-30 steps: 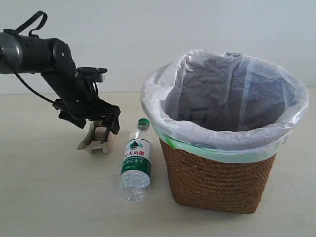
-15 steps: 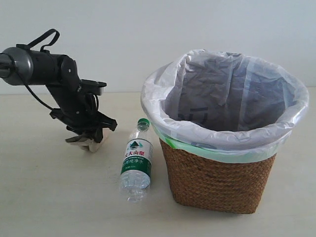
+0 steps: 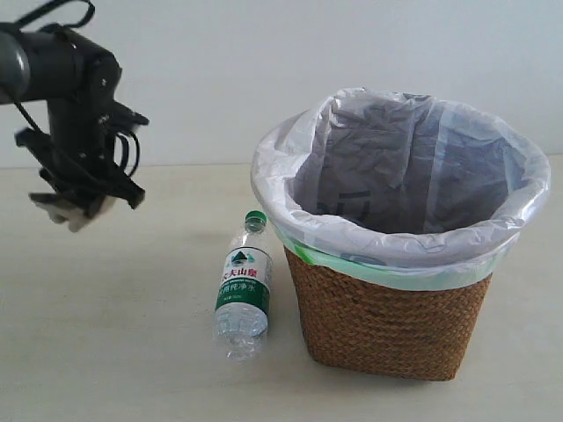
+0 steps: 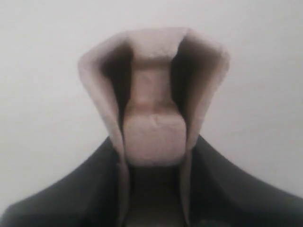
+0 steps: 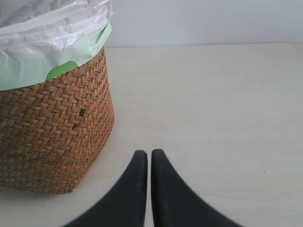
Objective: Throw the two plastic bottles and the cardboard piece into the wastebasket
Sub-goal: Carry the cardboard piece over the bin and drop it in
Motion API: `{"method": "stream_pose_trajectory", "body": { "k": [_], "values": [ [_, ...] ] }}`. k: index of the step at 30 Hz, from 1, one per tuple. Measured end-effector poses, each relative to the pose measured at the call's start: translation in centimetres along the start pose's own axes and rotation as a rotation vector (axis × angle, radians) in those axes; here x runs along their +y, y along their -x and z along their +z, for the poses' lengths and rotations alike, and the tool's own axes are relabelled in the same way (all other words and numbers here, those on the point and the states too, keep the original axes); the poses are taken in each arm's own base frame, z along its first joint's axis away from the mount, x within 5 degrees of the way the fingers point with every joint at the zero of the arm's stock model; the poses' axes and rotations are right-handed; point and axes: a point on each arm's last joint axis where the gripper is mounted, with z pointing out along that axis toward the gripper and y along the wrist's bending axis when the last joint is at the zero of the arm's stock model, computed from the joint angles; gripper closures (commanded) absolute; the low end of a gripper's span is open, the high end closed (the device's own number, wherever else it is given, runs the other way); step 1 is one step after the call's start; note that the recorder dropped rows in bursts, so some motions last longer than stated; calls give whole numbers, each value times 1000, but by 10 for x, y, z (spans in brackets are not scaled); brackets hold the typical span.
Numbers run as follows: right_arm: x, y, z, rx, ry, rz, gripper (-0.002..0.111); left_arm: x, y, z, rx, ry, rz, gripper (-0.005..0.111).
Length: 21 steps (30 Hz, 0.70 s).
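The left gripper [image 3: 88,199] clamps the beige moulded-pulp cardboard piece [image 3: 72,214] aloft, well apart from the bag-lined brown wicker wastebasket [image 3: 387,327] — the clear green-capped plastic bottle [image 3: 243,290] lies just beside that basket, nothing visibly binned.

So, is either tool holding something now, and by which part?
The left tool holds the cardboard piece by its middle; the rest sticks out on both sides. The right tool is shut on nothing.

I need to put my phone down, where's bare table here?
Bare table spreads between the green-capped bottle and the raised left gripper holding the cardboard piece. More lies around the right gripper, beside the wastebasket. Tight only between bottle and wastebasket.
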Motion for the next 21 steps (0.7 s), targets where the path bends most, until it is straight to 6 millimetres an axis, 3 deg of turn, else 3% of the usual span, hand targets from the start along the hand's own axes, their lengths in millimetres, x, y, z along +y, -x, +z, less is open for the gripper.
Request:
{"method": "stream_pose_trajectory", "body": {
  "k": [1, 8, 12, 16, 19, 21],
  "values": [
    [0, 0, 0, 0, 0, 0, 108, 16, -3, -22, -29, 81, -32, 103],
    [0, 0, 0, 0, 0, 0, 108, 61, -22, -114, -255, 212, -224, 103],
    [0, 0, 0, 0, 0, 0, 108, 54, -21, -121, -295, 92, -283, 103],
    [0, 0, 0, 0, 0, 0, 108, 17, -10, -128, -381, -336, -260, 103],
    [0, 0, 0, 0, 0, 0, 108, -18, -2, -152, -495, -808, -153, 100],
    [0, 0, 0, 0, 0, 0, 108, -41, 1, -182, -612, -1172, -65, 75]
  ]
}}
